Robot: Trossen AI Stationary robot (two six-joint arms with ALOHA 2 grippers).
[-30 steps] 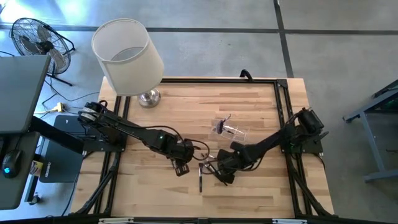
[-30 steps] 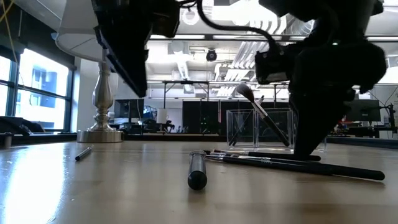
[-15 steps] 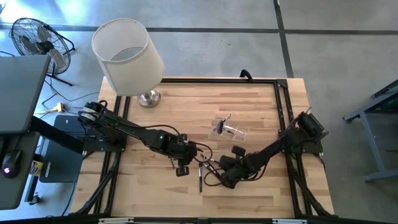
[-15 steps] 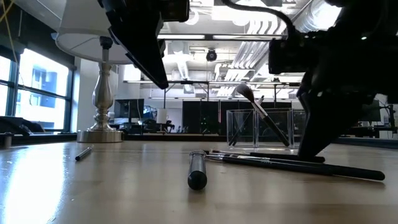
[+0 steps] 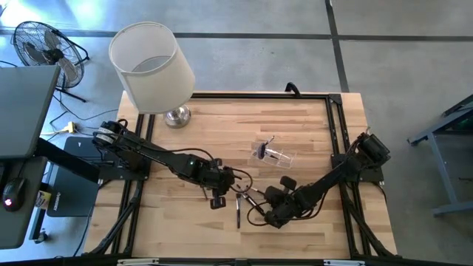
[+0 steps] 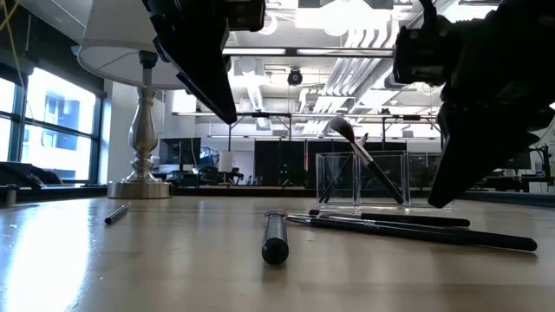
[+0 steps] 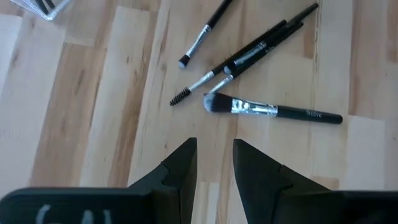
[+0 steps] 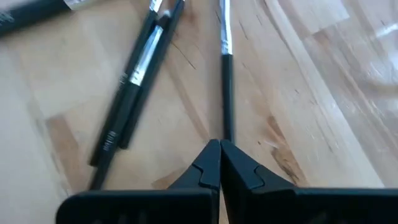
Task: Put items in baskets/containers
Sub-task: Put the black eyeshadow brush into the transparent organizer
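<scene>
Since the earlier frame the right gripper point(image 5: 274, 219) has retreated nearward, fingers closed empty above a thin brush point(image 8: 225, 68). Left gripper point(image 7: 214, 163) hovers slightly parted over the brush cluster point(image 7: 249, 56). Clear box point(image 5: 272, 154) stands beyond. Risk: closed fingers nudge brushes aside.

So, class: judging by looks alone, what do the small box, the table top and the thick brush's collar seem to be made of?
Box: clear, glossy plastic or acrylic, since the room shows through it.
Table top: light wood in joined strips with visible grain.
Brush collar: likely polished metal, silvery and reflective, on a matte black handle.
</scene>
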